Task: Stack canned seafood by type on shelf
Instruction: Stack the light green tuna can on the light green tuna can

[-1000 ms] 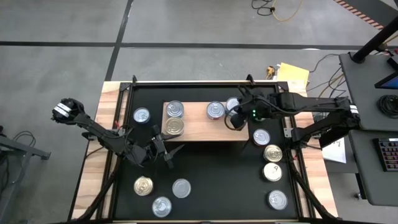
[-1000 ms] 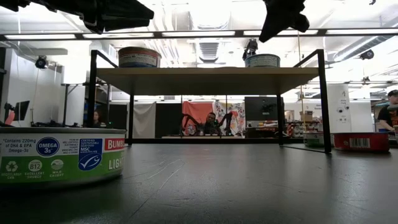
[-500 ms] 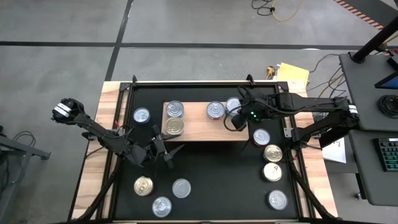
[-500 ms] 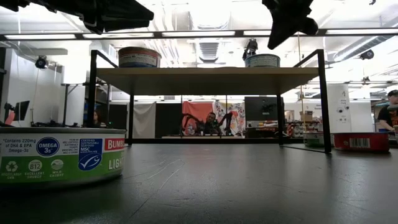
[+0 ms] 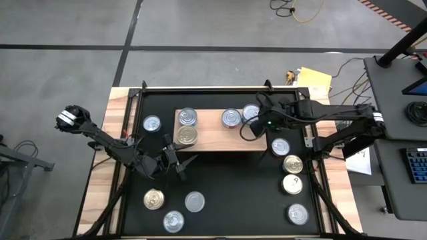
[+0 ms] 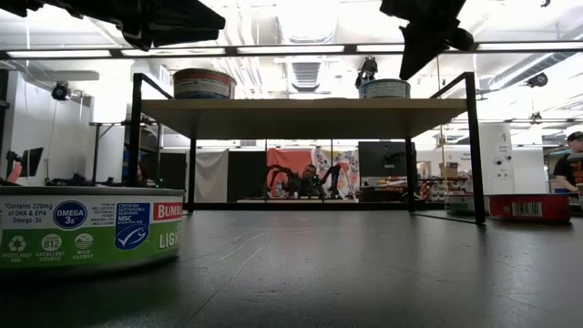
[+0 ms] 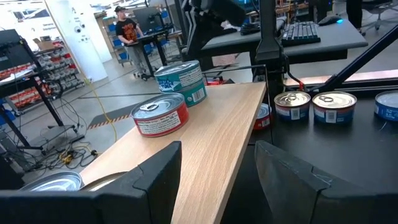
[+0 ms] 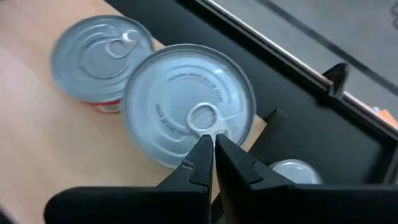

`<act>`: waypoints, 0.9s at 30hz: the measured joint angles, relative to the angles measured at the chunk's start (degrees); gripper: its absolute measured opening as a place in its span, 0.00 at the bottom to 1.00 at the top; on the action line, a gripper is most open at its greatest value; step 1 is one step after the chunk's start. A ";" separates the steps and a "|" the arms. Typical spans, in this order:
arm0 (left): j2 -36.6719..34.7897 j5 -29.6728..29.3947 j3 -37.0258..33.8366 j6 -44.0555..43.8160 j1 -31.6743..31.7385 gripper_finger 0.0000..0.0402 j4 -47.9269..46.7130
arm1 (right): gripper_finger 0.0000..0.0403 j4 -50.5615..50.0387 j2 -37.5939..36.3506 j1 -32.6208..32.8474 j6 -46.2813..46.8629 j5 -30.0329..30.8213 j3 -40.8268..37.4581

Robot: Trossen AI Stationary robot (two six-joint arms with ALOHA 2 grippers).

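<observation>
The shelf (image 5: 213, 137), a light-wood board on black legs, carries several cans: two at its left end (image 5: 187, 127), a red-labelled one (image 5: 231, 118) and a silver-lidded can (image 5: 251, 112) atop another at its far right corner. My right gripper (image 8: 211, 146) is shut and slants down, its tips over that silver-lidded can (image 8: 189, 102) beside the red-labelled one (image 8: 102, 56). In the low view my right gripper (image 6: 405, 75) hangs just above the can (image 6: 383, 88). My left gripper (image 5: 180, 161) stands open and level off the shelf's near left corner, with the board (image 7: 217, 137) ahead of its fingers. My right gripper's shut fingertips (image 8: 202, 152) stand over the silver lid close to its pull tab (image 8: 200, 117), coming down at a slant from the table's right. I cannot tell whether they touch the lid. The can sits flat on another can.
Loose cans lie on the black mat: one at the far left (image 5: 152, 123), three near the front left (image 5: 173, 208), several along the right side (image 5: 292, 173). A green-labelled can (image 6: 91, 228) fills the low view's left. The mat's middle is bare.
My right gripper has tipped further downward and drawn slightly toward the table's right, uncovering the silver-lidded can from above; in the low view its tips have sunk toward that can. It stays shut. The cans have kept their places.
</observation>
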 joint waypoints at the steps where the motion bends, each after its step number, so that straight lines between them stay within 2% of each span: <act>1: 0.00 0.00 0.00 -0.02 0.00 0.47 0.00 | 0.02 -0.10 0.00 -0.01 0.00 0.71 -0.18; 14: 0.01 0.02 0.00 -0.23 0.00 0.47 0.00 | 0.02 0.70 0.15 -0.34 -0.27 3.14 -2.75; 27: -0.01 0.02 0.00 -0.23 0.00 0.47 -0.07 | 0.02 2.07 0.04 -0.57 -3.65 8.61 -2.91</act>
